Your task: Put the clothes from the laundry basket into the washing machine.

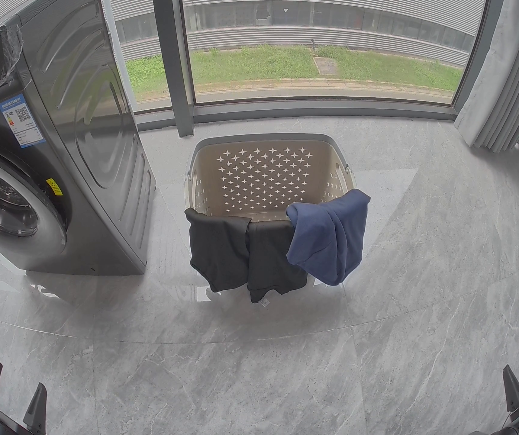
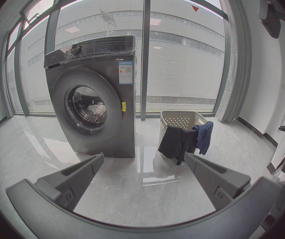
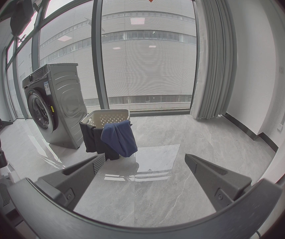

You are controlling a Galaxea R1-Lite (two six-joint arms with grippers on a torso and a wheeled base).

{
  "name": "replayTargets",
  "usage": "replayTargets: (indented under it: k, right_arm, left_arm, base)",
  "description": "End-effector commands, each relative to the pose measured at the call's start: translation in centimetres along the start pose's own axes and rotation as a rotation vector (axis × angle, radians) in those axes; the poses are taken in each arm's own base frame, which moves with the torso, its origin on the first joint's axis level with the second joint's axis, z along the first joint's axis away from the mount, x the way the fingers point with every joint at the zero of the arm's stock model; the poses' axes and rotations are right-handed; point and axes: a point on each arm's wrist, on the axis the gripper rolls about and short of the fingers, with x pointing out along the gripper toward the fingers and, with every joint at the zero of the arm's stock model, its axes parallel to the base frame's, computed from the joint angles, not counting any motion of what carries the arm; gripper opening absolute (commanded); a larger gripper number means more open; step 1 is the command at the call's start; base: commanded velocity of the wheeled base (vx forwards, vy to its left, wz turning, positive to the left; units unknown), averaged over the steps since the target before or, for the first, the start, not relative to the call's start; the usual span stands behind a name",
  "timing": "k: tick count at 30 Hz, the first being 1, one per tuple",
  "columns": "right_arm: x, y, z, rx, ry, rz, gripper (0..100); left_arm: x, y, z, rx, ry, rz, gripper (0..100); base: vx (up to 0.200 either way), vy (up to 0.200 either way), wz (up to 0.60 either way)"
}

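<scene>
Evidently nothing loaded: black clothes (image 1: pixel 220 249), navy garment (image 1: pixel 329 237) drape beige perforated plastic laundry basket (image 1: pixel 265 170) rim, near grey front-loading washing machine (image 1: pixel 72 152) (all transfers left). Left gripper (image 2: pixel 142 163), right gripper (image 3: pixel 142 160) released, empty.

No wording can be read: the washing machine (image 2: pixel 92 97) carries a blue-and-white label (image 2: pixel 126 72) with a square code near its front's upper corner and a small yellow sticker (image 2: pixel 123 106) lower down, both too small to make out.
</scene>
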Motion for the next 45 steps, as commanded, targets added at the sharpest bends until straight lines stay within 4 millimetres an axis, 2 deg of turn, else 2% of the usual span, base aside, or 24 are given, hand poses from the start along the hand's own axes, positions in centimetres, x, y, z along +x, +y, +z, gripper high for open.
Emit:
replayTargets:
  k: [1,6,18,30,39,45]
  right_arm:
    - [0.10,0.00,-0.46,0.000,0.014,0.001,100]
    - [0.10,0.00,-0.46,0.000,0.014,0.001,100]
    - [0.10,0.00,-0.46,0.000,0.014,0.001,100]
    - [0.10,0.00,-0.46,0.000,0.014,0.001,100]
    - [0.10,0.00,-0.46,0.000,0.014,0.001,100]
    - [0.10,0.00,-0.46,0.000,0.014,0.001,100]
  left_arm:
    - [0.00,0.02,-0.43,0.000,-0.001,0.001,100]
    - [0.00,0.02,-0.43,0.000,-0.001,0.001,100]
    - [0.00,0.02,-0.44,0.000,0.000,0.002,100]
    - [0.00,0.02,-0.43,0.000,-0.001,0.002,100]
    - [0.00,0.02,-0.44,0.000,0.000,0.002,100]
    - [0.00,0.02,-0.44,0.000,0.000,0.002,100]
  base:
    - [0.000,-0.200,0.00]
    - [0.000,-0.200,0.00]
    - [0.000,0.000,0.00]
    - [0.200,0.000,0.00]
    - [0.000,0.000,0.00]
    - [0.200,0.000,0.00]
